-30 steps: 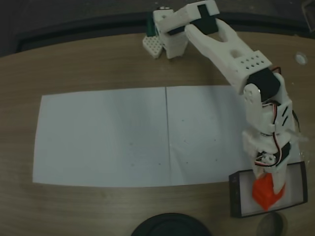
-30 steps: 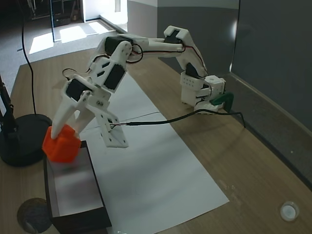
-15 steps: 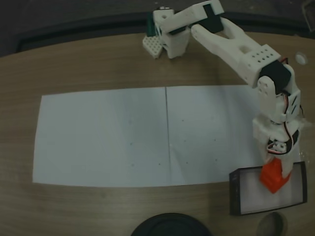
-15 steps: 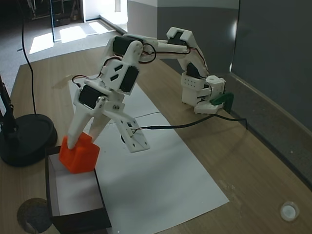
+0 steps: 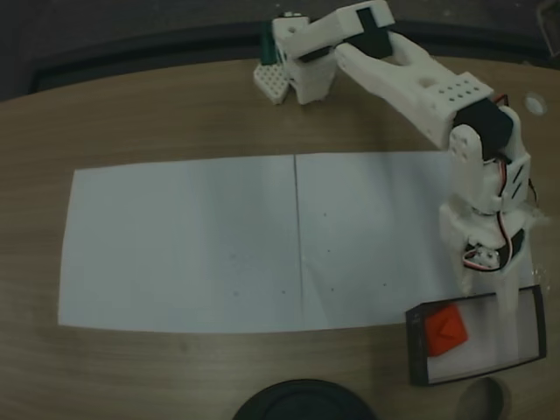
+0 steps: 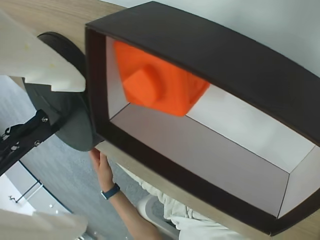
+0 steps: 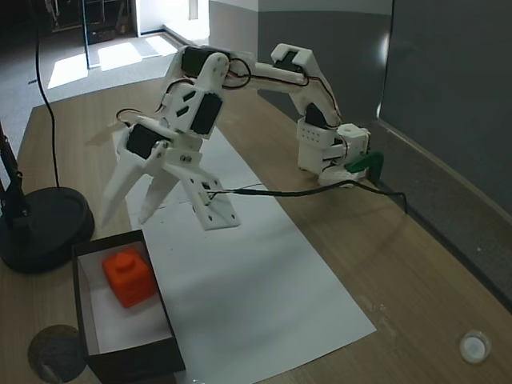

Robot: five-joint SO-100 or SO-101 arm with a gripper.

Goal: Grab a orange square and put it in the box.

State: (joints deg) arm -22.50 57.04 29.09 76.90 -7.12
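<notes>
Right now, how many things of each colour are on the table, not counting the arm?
Orange: 1, the cube inside the box.
Black: 2, the box and the round disc.
White: 3, the paper sheets side by side and the small cap.
Total: 6.

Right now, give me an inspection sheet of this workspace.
Surface: wooden table with white paper laid across it.
Job's things: orange cube rests inside the box, near one end.
Clutter: black round base beside the box; small white cap near the table edge.
Gripper: gripper open, empty, above the box's end.
Cables: black cable runs from the gripper across the paper.
Surroundings: a person's hand below the table edge in the wrist view.
</notes>
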